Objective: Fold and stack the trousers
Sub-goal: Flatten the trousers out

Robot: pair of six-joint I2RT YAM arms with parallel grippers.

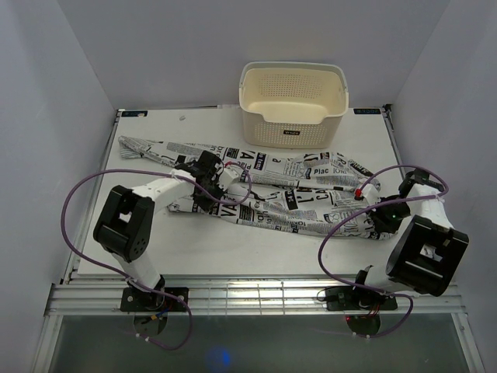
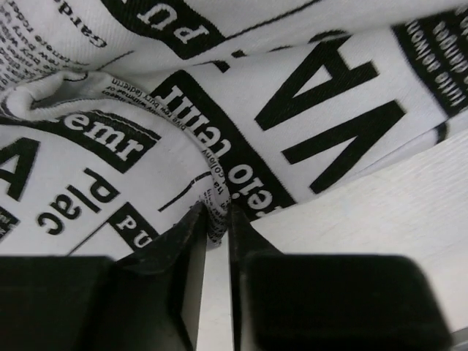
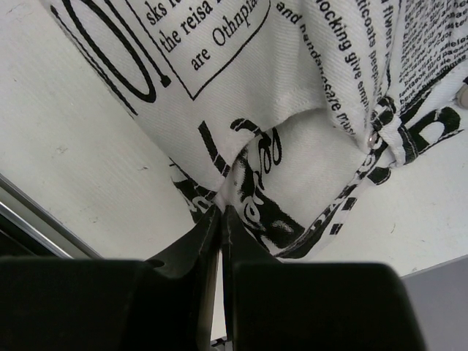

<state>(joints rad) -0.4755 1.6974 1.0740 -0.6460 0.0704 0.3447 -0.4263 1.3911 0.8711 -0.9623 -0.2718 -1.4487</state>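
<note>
The trousers (image 1: 287,194), white cloth printed with black newspaper text, lie stretched across the middle of the table from far left to right. My left gripper (image 1: 208,186) sits on their left part; in the left wrist view it (image 2: 217,219) is shut on a thin folded edge of the trousers (image 2: 241,124). My right gripper (image 1: 378,224) is at their right end; in the right wrist view it (image 3: 221,212) is shut on an edge of the trousers (image 3: 292,88), with the cloth bunched just past the fingertips.
A cream perforated basket (image 1: 293,103) stands at the back centre of the table (image 1: 248,252), just beyond the trousers. Purple cables loop from both arms over the near table edge. Grey walls close in on both sides.
</note>
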